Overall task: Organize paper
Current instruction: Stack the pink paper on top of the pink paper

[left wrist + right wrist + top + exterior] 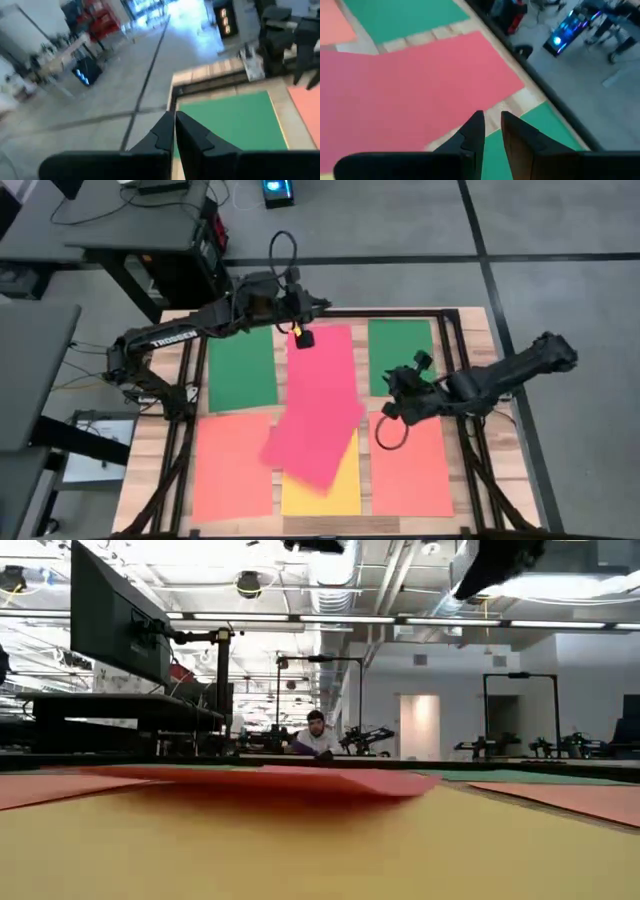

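Several sheets of paper lie flat on the wooden table. Two green ones [240,366] [400,355] lie at the far left and far right, two orange ones [232,465] [410,465] at the near left and near right. One pink-red sheet [322,360] lies at the far middle. A second, skewed pink-red sheet [312,435] overlaps it and the yellow sheet [322,490]. My left gripper [304,337] hovers shut over the far pink-red sheet's far edge. My right gripper [492,125] hovers open near the right green sheet's near left corner [545,127].
A black frame [455,380] runs along the table's edges. In the low view the skewed pink-red sheet [340,780] lies on the yellow one [300,840] with its near edge slightly raised. A person [318,735] sits far behind the table.
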Tool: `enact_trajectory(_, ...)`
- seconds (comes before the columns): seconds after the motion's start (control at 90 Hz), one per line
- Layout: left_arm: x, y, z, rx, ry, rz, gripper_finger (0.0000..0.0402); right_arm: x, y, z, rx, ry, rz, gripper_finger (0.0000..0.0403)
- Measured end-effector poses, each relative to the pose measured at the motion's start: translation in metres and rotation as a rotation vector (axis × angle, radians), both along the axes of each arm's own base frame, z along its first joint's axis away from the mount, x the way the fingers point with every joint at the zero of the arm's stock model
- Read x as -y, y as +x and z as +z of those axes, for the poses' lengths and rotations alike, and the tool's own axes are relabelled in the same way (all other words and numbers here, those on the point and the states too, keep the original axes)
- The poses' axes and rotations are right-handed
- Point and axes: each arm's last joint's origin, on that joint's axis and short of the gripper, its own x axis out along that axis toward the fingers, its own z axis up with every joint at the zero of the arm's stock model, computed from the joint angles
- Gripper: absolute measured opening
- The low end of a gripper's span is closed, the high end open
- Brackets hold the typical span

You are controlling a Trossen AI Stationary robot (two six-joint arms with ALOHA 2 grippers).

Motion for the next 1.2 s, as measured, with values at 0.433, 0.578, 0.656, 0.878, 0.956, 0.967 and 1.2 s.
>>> enact_trajectory(0.433,0.088,-0.025,-0.092,-0.231,-0.139,-0.056,0.0,0.014,0.018,-0.045,0.091,0.129,0.151,0.0055)
enact_trajectory(0.578,0.142,-0.042,-0.141,-0.228,-0.221,-0.099,0.0,0.01,0.019,-0.063,0.16,0.251,0.256,0.0055)
enact_trajectory(0.656,0.167,-0.051,-0.16,-0.246,-0.249,-0.102,0.0,0.007,0.019,-0.07,0.196,0.329,0.328,0.0055)
enact_trajectory(0.878,0.215,-0.059,-0.2,-0.26,-0.348,-0.08,0.0,-0.007,0.01,-0.093,0.164,0.596,0.352,0.006)
enact_trajectory(0.956,0.224,-0.054,-0.21,-0.258,-0.346,-0.084,0.0,-0.014,0.011,-0.104,0.12,0.675,0.317,0.0072)
enact_trajectory(0.967,0.225,-0.053,-0.212,-0.257,-0.346,-0.086,0.0,-0.015,0.012,-0.105,0.113,0.686,0.315,0.0074)
enact_trajectory(1.2,0.229,-0.035,-0.23,-0.227,-0.31,-0.108,0.0,-0.04,0.022,-0.148,-0.04,0.892,0.272,0.0139)
